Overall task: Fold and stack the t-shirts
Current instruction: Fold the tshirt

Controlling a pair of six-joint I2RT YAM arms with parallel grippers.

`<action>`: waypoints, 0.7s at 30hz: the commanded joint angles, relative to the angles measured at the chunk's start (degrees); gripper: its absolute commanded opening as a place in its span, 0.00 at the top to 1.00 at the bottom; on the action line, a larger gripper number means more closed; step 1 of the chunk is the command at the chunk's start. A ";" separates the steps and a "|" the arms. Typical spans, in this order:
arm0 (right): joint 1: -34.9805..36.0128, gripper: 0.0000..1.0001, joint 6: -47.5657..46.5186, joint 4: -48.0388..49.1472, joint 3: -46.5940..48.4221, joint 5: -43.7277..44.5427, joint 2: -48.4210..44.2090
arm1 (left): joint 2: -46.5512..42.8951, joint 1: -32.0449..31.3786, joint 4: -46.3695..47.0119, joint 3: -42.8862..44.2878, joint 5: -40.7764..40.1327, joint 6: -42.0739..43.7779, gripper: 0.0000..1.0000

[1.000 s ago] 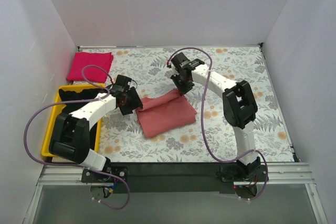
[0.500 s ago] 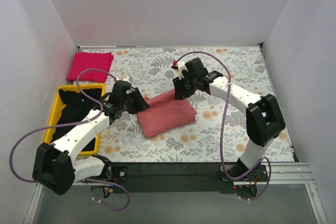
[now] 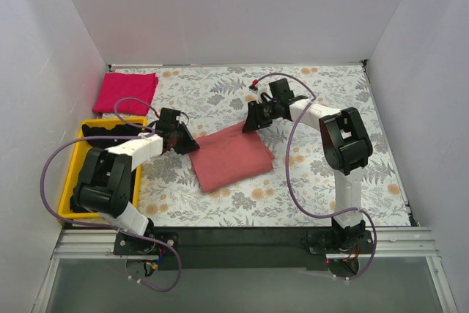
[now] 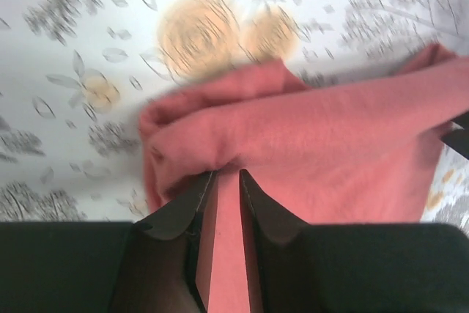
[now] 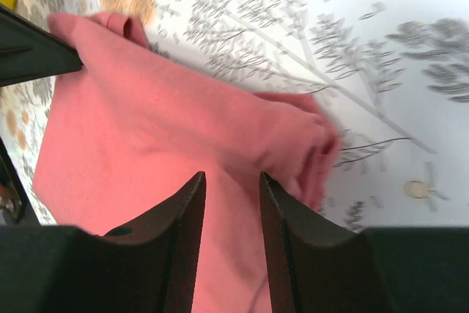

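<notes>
1. The floral table (image 3: pixel 322 174) carries the whole work area. We take the salmon-red t-shirt (image 3: pixel 231 157), lying folded near the table's middle, as our reference.
2. The yellow plastic bin (image 3: pixel 79 139) sits to the left of that shirt, apart from it, and holds the black t-shirts (image 3: pixel 99 135), which are not yet folded.
3. Over the last second the salmon-red t-shirt has kept its place and its folded outline while both arms swung out and came back. We judge this fold to be laid. What remains is transfer to a stack.
4. The magenta t-shirt (image 3: pixel 126 91) lies folded, well apart from the reference shirt, beyond it and to its left. We judge it the likely base of the stack.
5. The left gripper (image 3: pixel 185 141) is at the reference shirt's far-left corner. In its wrist view the jaws stand nearly together with a ridge of salmon fabric lying beneath them, so we report no grip on the shirt.
6. The right gripper (image 3: pixel 252 124) is at the far-right corner. Its jaws stand clearly parted over the fabric, which lies slack beneath them, so we report no grip.
</notes>
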 commanded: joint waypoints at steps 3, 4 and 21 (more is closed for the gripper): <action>-4.49 0.58 9.37 12.39 -0.03 -6.46 1.14 | 4.25 3.33 2.09 4.75 2.59 -0.97 0.78; -4.66 0.58 10.16 12.93 -0.30 -7.68 0.88 | 4.52 3.50 1.92 5.37 2.94 -0.88 0.76; -0.01 0.56 27.49 32.53 -5.66 -16.22 -1.06 | -1.64 3.59 4.73 -0.34 6.55 -3.51 0.66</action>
